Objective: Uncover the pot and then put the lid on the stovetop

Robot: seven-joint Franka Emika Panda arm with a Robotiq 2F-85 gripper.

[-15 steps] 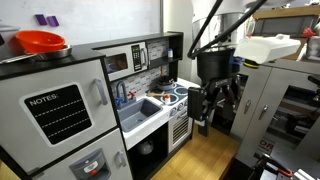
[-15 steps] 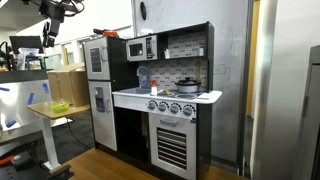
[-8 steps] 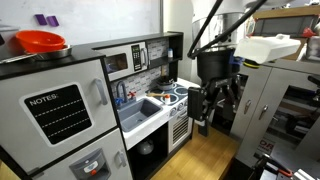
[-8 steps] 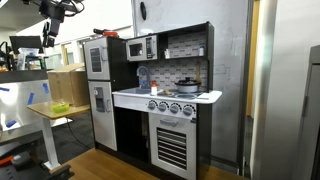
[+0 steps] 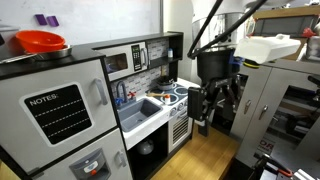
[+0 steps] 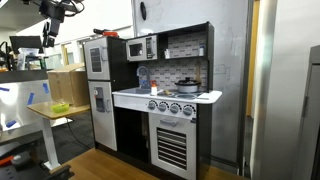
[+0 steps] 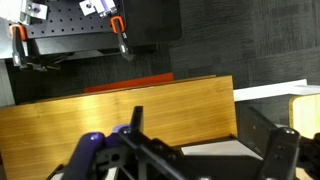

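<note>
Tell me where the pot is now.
In an exterior view, the pot sits on the stovetop at the toy kitchen's right end, below and right of the microwave.

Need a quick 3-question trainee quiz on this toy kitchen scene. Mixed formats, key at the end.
1. True or false: the gripper is clamped on the lid of the pot.
2. The pot stands: A) in the sink, B) on the stovetop, C) inside the microwave.
3. Fill in: the red-orange bowl sits on top of the ___.
Key: 1 false, it hangs apart from the pot; 2 B; 3 fridge.
</note>
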